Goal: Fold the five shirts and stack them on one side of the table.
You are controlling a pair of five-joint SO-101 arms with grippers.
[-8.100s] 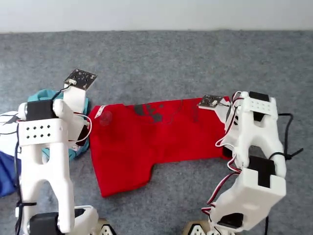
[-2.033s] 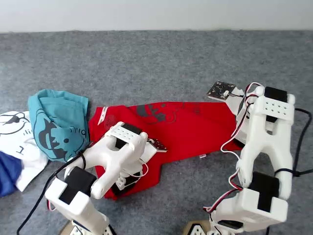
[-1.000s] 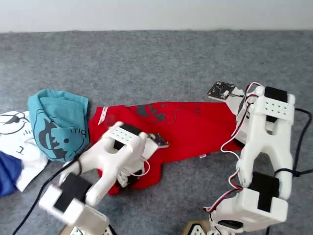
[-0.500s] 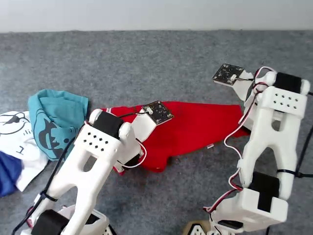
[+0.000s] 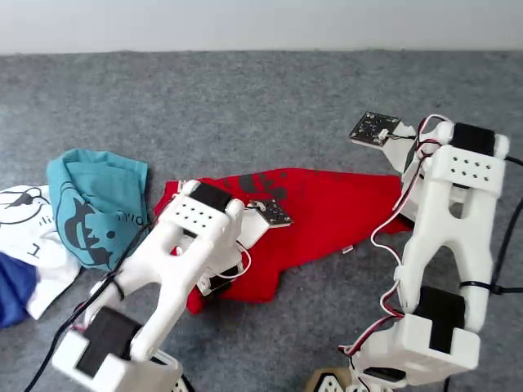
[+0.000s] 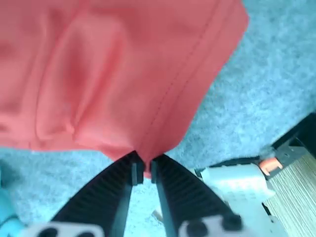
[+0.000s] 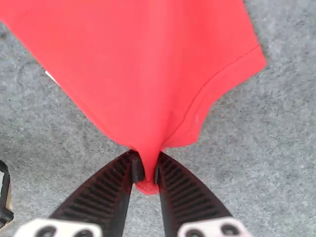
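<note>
Between the left jaws and the right jaws, each clenched on a hem, the red shirt [image 5: 327, 212] sags over the tabletop [image 5: 245, 98], less bunched than a second ago. Its near edge is raised, so the fold is begun, not laid.

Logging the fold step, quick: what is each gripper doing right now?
The left gripper is shut on the red shirt, pinching its edge.
The right gripper is shut on the red shirt too, at another edge.
</note>
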